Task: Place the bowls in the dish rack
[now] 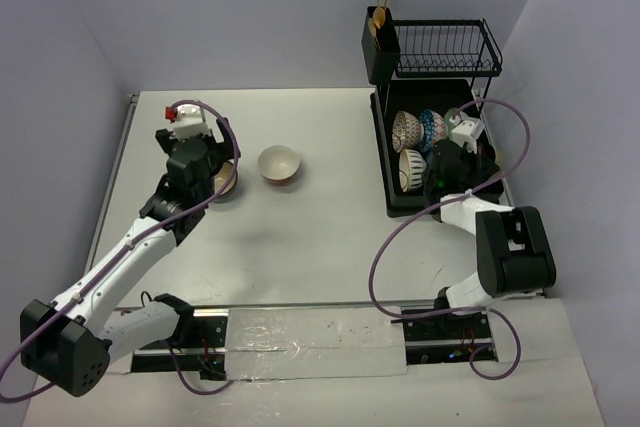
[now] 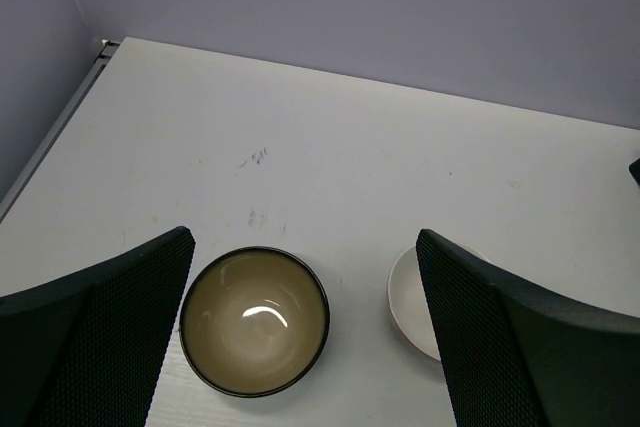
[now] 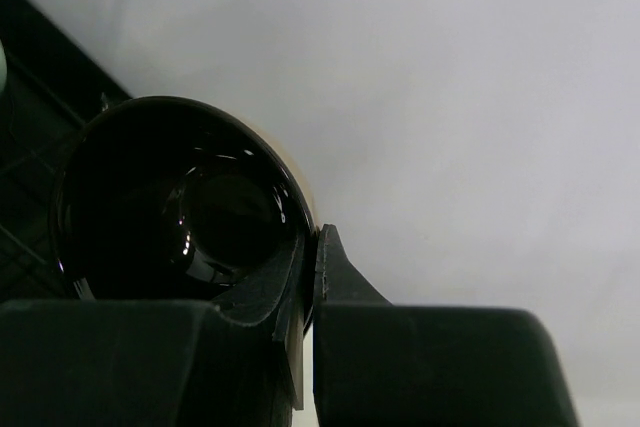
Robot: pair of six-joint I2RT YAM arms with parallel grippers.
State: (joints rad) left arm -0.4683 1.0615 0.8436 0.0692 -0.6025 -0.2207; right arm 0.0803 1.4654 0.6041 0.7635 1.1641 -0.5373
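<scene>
**Top external view:** the left end effector [image 1: 214, 175] hovers over the tan bowl [image 1: 226, 181] at 9 o'clock on the desk [image 1: 320, 237]. The red-sided white bowl [image 1: 279, 164] stands just beside it, toward 3 o'clock. A brown-white patterned bowl [image 1: 405, 130] and a blue patterned bowl [image 1: 432, 127] stand on edge in the dish rack [image 1: 383, 162] at 3 o'clock, beside the right end effector [image 1: 447, 162].

**Left wrist view:** the fingers [image 2: 110, 327] are spread wide, with the tan bowl on the desk between them.

**Right wrist view:** the jaws are pressed together, pinching the rim of a dark bowl [image 3: 170, 197].
</scene>
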